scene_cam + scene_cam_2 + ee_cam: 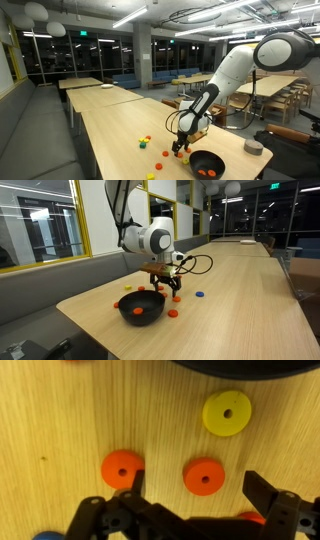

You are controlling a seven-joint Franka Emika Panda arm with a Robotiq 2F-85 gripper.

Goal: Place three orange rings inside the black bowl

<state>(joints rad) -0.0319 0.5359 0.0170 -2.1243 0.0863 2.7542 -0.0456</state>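
Observation:
In the wrist view an orange ring (204, 477) lies flat on the wooden table between my open gripper's (198, 488) fingers, touching neither. A second orange ring (123, 468) lies just left of the left finger (135, 482). A further orange piece (252, 517) is partly hidden under the gripper. The black bowl's rim (250, 368) shows at the top edge. In both exterior views the gripper (181, 147) (166, 288) hovers low over the table beside the black bowl (196, 159) (127, 315), which holds orange pieces (207, 172) (137, 309).
A yellow ring (227, 413) lies between the bowl and the gripper. Small yellow and green pieces (145, 140) and a blue piece (198, 294) are scattered nearby. A grey round container (254, 146) stands beyond the bowl. The long table's edge runs close to the bowl.

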